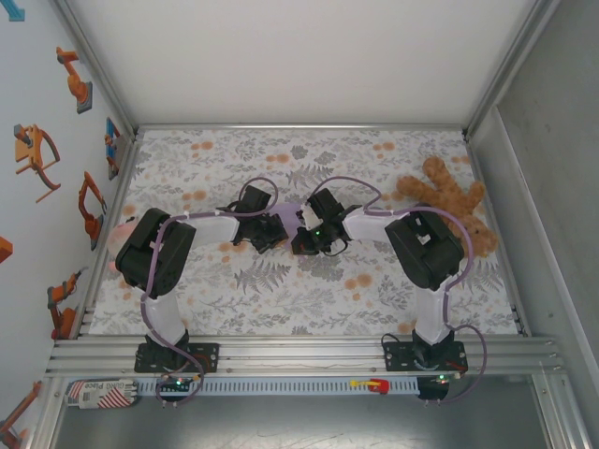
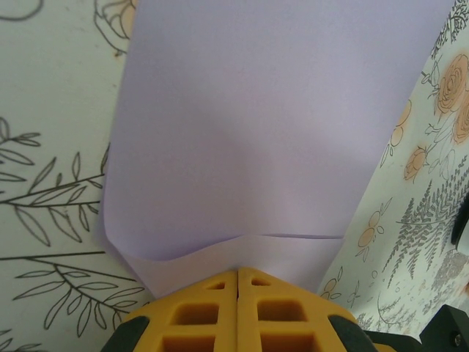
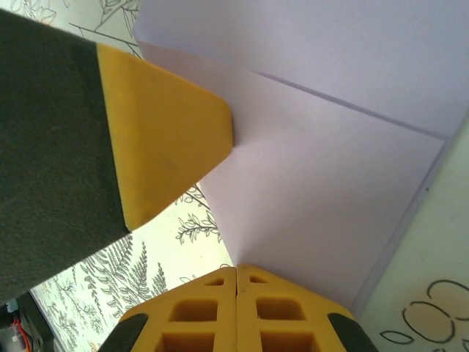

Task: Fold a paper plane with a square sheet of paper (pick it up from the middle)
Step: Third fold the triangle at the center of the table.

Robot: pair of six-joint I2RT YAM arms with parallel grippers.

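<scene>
**Sheet of paper** (image 1: 288,211): plain lavender. It lies on the tablecloth (image 1: 281,299), well to the left of the teddy bear (image 1: 451,213), between the two claws. The left wrist view (image 2: 271,132) shows one layer lapped over another, with a loose edge running across just ahead of the fingertips. The right wrist view (image 3: 330,183) shows a straight crease line crossing the sheet.

**Left claw** (image 1: 273,228): on the far side of the paper from the teddy bear. Its yellow fingers are pressed together (image 2: 238,282) and clamped on the near edge of the paper.

**Right claw** (image 1: 311,239): on the teddy bear's side of the paper. Its fingers are together (image 3: 237,275), pinching the paper's edge. One yellow finger of the left claw (image 3: 165,139) touches the sheet just beside the crease.

**Teddy bear**: brown plush, lying at the right side of the cloth, apart from both claws.

**Tablecloth**: pale, printed with grey ferns and orange flowers.
</scene>
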